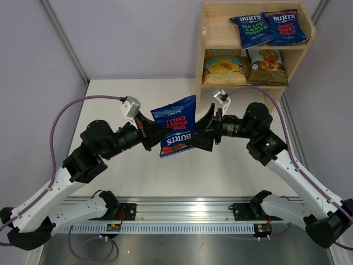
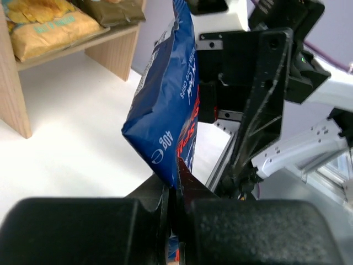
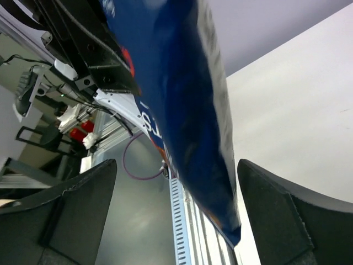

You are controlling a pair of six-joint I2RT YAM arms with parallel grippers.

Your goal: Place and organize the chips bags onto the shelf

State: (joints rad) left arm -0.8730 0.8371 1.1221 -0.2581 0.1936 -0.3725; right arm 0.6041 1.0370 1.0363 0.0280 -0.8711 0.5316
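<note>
**BURTS chilli bag (image 1: 176, 126) hanging mid-frame between the arms**

In the centre of the top view, the left gripper (image 1: 156, 134) is pinching the BURTS chilli bag by its edge, jaws clamped tight on the seam (the left wrist view shows this plainly). The right gripper (image 1: 202, 130) is standing wide, its fingers (image 3: 77, 215) flanking the bag, seemingly without touching it. At upper right, the shelf (image 1: 216, 34) is carrying a sea-salt bag (image 1: 253, 30) and a second chilli bag (image 1: 284, 26) on top, with a yellow-tan bag (image 1: 223, 67) and a brown bag (image 1: 266, 63) below.
</note>
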